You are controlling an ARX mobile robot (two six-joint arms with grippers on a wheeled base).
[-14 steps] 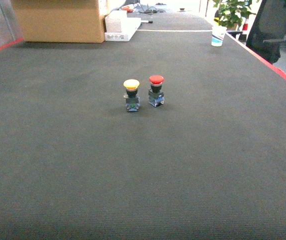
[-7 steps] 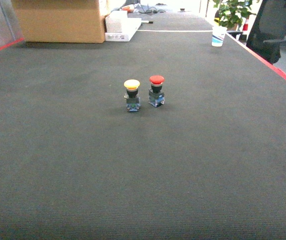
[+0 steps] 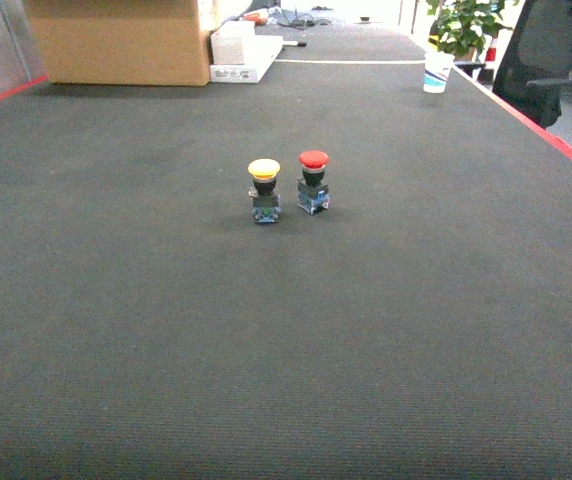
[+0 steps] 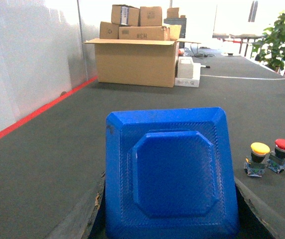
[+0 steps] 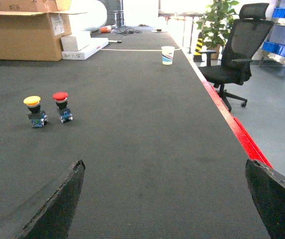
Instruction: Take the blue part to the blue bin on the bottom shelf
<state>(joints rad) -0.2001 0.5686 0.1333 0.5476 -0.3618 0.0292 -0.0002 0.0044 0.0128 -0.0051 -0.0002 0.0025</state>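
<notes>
Blue moulded plastic fills the left wrist view: the blue part point(image 4: 171, 174) sits clamped in the left gripper point(image 4: 170, 219), over the dark mat point(image 3: 286, 330) near its left edge. It looks stiff, light and smooth, so it could slip; its flat side walls seem the best hold. The right gripper point(image 5: 165, 199) stands wide apart, empty. 2 push buttons point(image 3: 288, 187) stand mid-mat. Blue bins show on shelves at the right.

Yellow push-button point(image 3: 264, 190) beside red push-button point(image 3: 313, 181), dark mat point(image 3: 286, 330)
</notes>
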